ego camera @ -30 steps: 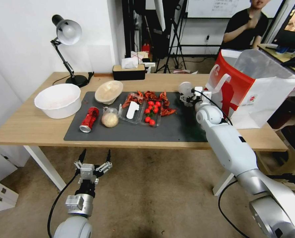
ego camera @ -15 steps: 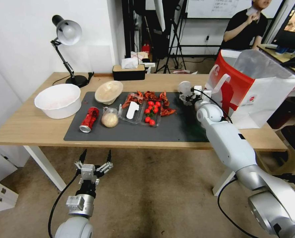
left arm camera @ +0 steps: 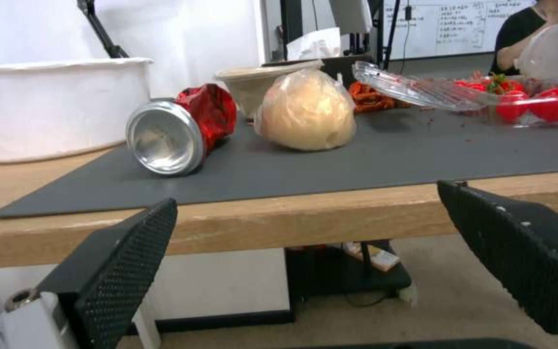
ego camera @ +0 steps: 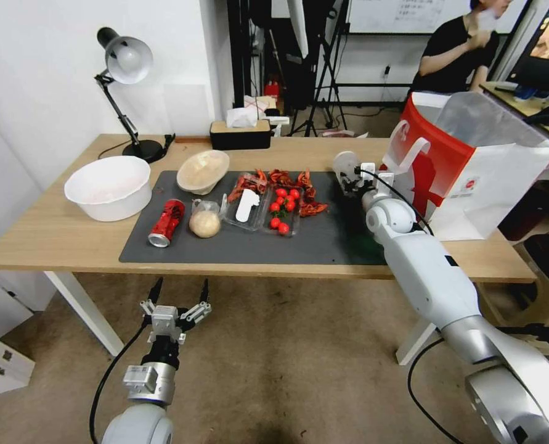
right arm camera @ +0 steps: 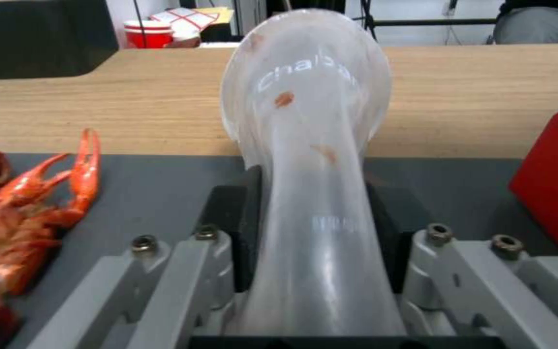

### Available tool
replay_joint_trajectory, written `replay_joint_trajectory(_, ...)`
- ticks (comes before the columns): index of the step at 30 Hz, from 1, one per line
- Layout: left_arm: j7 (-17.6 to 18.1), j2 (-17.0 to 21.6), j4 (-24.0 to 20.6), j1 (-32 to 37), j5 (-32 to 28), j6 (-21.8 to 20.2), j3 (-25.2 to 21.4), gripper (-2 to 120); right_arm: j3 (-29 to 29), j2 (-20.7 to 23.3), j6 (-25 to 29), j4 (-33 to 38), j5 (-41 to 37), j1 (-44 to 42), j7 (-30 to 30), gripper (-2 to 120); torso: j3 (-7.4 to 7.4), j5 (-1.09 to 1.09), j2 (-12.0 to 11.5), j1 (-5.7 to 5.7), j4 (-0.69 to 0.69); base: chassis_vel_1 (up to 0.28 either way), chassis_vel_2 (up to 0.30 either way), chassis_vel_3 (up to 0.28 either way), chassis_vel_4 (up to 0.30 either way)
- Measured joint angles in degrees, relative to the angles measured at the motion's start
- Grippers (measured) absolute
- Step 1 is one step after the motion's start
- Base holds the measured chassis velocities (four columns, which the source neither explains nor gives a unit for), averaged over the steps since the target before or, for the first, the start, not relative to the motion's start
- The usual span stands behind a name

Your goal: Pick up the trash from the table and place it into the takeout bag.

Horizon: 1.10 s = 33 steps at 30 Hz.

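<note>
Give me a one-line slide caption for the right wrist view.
Right gripper squeezing a clear plastic cup above the grey mat.

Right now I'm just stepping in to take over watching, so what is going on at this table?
The right gripper is shut on a squashed clear plastic cup, holding it above the dark grey mat beside the red and white paper takeout bag. The left gripper hangs open just in front of the light-wood table's front edge, idle. A crushed red can, a clear bag with a beige bun and a shallow beige bowl lie on the mat.
</note>
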State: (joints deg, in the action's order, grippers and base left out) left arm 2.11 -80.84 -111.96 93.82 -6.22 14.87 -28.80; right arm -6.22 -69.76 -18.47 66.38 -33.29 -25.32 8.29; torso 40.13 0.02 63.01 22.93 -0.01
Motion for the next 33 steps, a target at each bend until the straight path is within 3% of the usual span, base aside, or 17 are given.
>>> replay_joint_trajectory(5, 0.02, 0.35, -0.27, 0.1, -0.04, 0.02, -0.45, 100, -0.57, 0.81, -0.01, 5.67, 0.88, -1.21, 0.79, 23, -0.01, -0.03, 0.0, 0.0, 0.01, 0.0, 0.0, 0.0, 0.0)
replay_joint_trajectory(12, 0.12, 0.34, -0.69, 0.45, -0.05, 0.14, -0.8, 100, -1.65, 3.4, -0.73, 20.0, 1.73, -3.78, 2.62, 5, -0.02, -0.02, 0.0, 0.0, 0.01, 0.0, 0.0, 0.0, 0.0)
replay_joint_trajectory(21, 0.15, -0.64, -0.88, 0.8, 1.01, 0.36, -0.5, 100, -4.15, 6.37, -0.85, 33.12, 1.63, -7.04, 3.43, 4, -0.02, -0.02, 0.01, -0.01, 0.0, 0.0, 0.0, 0.0, 0.0)
replay_joint_trajectory(26, 0.16, -0.83, -0.83, 0.93, 1.1, 1.02, -0.64, 100, -5.64, 7.43, -0.68, 35.79, 1.61, -7.36, 4.5, 4, -0.03, -0.02, 0.01, -0.01, 0.01, 0.0, 0.0, 0.0, 0.0)
replay_joint_trajectory(33, 0.23, -0.99, -0.67, 0.85, 1.04, 1.42, -0.94, 100, -11.03, 10.21, -4.17, 38.24, 2.93, -6.24, 16.26, 4, -0.02, -0.01, 0.01, -0.01, 0.01, 0.0, 0.0, 0.0, 0.0)
